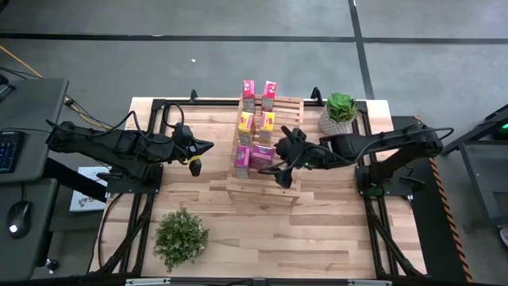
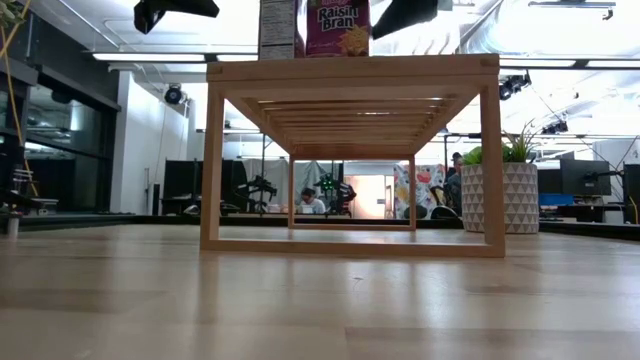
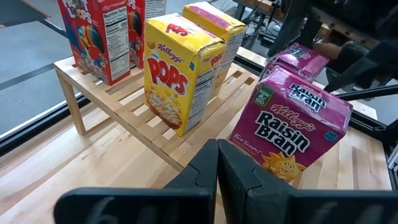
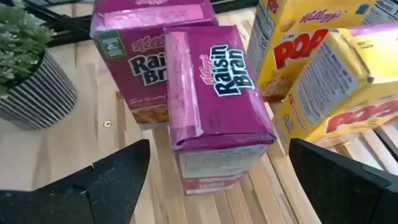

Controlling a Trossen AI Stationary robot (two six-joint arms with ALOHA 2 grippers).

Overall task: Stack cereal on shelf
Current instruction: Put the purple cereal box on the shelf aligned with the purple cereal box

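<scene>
The shelf (image 1: pixel 266 179) stands mid-table. On its slats stand two red cereal boxes (image 1: pixel 258 91) at the far end, two yellow ones (image 3: pixel 174 74) in the middle and two magenta ones (image 4: pixel 217 93) at the near end. My right gripper (image 4: pixel 230 186) is open just right of the magenta pair. Its fingers (image 4: pixel 121 171) stand on either side of the nearer magenta box, apart from it. My left gripper (image 3: pixel 217 180) is shut and holds nothing. It hovers left of the shelf (image 3: pixel 124 118).
A potted plant in a patterned white pot (image 1: pixel 340 111) stands at the far right, close behind my right arm. A bushy green plant (image 1: pixel 181 236) sits near the front left. Bare planks (image 1: pixel 317 238) lie in front of the shelf.
</scene>
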